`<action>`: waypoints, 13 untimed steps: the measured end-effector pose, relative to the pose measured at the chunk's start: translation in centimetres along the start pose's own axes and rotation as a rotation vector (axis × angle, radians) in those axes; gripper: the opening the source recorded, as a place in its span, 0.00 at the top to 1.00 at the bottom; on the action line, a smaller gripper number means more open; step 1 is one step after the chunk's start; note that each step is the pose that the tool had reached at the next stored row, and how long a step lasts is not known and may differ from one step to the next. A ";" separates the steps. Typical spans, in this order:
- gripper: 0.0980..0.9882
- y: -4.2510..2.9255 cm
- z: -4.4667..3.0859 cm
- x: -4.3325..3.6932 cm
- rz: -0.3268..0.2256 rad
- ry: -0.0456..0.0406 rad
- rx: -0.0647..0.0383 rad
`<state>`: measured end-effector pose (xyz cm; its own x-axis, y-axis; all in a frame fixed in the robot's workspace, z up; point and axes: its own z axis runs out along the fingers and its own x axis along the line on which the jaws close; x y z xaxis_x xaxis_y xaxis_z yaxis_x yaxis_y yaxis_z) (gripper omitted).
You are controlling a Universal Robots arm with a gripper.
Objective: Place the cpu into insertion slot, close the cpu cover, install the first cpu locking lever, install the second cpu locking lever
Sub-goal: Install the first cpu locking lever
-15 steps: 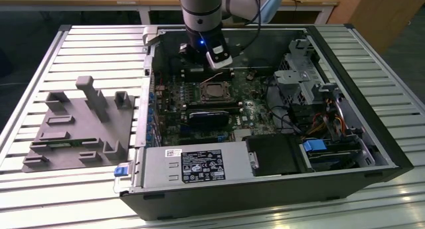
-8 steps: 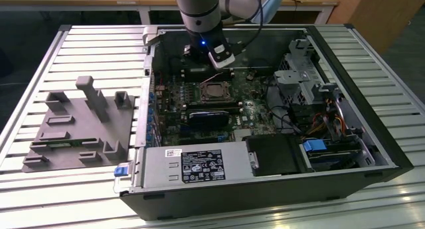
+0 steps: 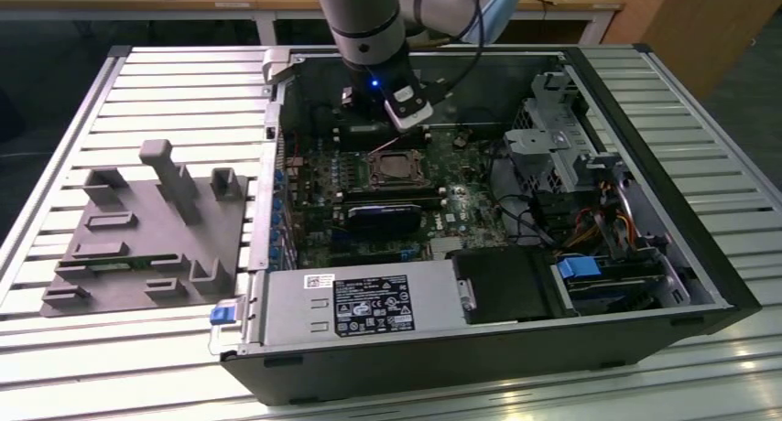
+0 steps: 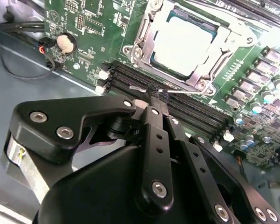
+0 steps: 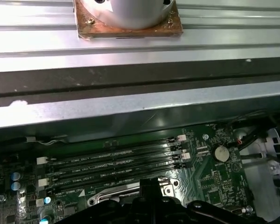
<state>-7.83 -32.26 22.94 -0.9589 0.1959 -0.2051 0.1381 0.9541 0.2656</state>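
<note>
As the silvery cpu (image 4: 184, 44) lies in the insertion slot (image 3: 372, 167) under the grey cpu cover (image 4: 141, 39), we see the gripper (image 4: 156, 99), its tips pressed together, over black memory slots (image 4: 126, 77), at a thin lever (image 4: 186, 92).

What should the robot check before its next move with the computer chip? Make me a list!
1. cpu lying flat in place: ok.
2. cpu cover down around the chip: ok.
3. gripper shut, its tips at the thin locking lever: ok.
4. Lever really pinched between the tips: cannot tell.
5. Lever latched down: cannot tell.
</note>
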 end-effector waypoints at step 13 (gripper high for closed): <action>1.00 -0.24 0.94 0.24 -0.004 -0.0042 0.024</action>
<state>-7.86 -32.23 21.94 -0.9585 0.1926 -0.2102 0.1398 0.9601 0.2422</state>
